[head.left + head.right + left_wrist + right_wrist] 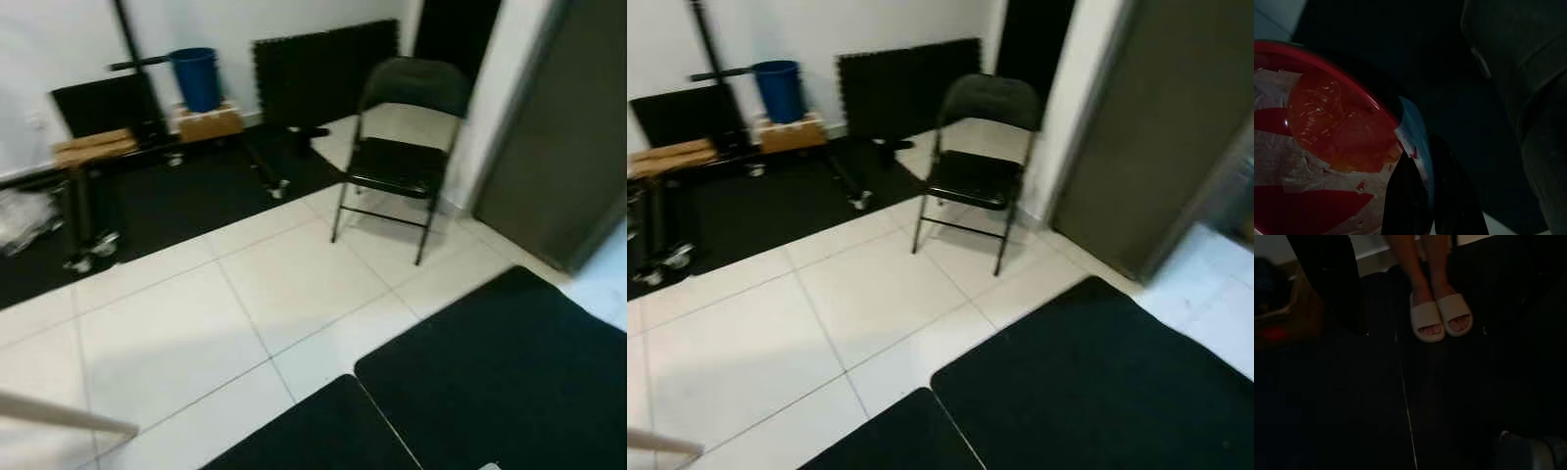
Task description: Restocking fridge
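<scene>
Left tool carrying a red container; I'm looking across a tiled room at a folding chair.

In the left wrist view my left tool (1422,196) has its black fingers (1405,200) clamped on the rim of a round red container (1312,205) with white patches, holding something orange and glossy (1337,127) under clear wrap. Ahead, a black folding chair (397,157) stands on the white tiled floor (186,333); beyond it to the left, a blue bucket (196,78) sits on a cardboard box (208,124). Right tool: I cannot tell; its wrist view shows a person's feet in pale slides (1441,316).
</scene>
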